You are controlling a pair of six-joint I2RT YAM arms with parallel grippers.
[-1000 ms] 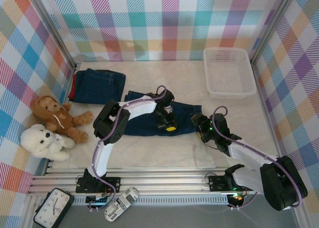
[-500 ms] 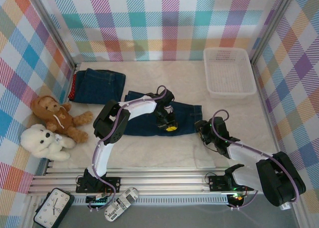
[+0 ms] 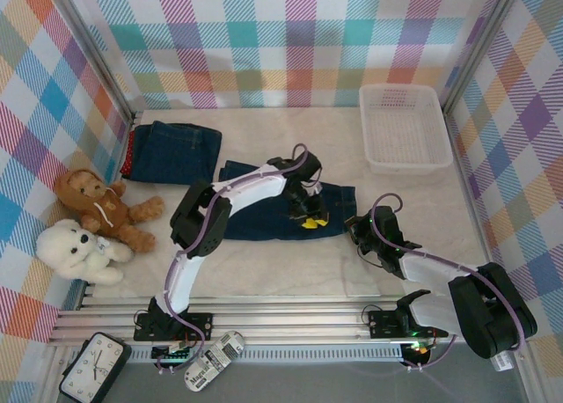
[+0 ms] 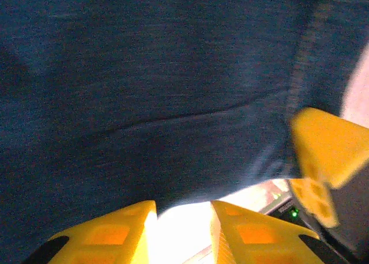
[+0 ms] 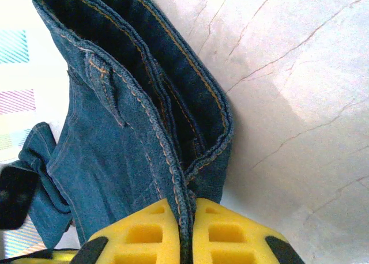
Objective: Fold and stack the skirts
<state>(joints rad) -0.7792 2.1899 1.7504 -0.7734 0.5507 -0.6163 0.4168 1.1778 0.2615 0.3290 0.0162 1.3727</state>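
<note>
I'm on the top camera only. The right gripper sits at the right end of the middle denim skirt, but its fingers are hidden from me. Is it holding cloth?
Observer: Yes. In the right wrist view the right gripper is shut on the denim skirt, with a stitched edge pinched between its yellow fingers.
Operator: One layer or more?
Observer: The skirt lies doubled there, with two stitched edges side by side just beyond the fingers. I cannot tell how many are in the pinch.
Operator: And the left one?
Observer: In the left wrist view the left gripper is open at the skirt's edge, with no cloth between its fingers.
</note>
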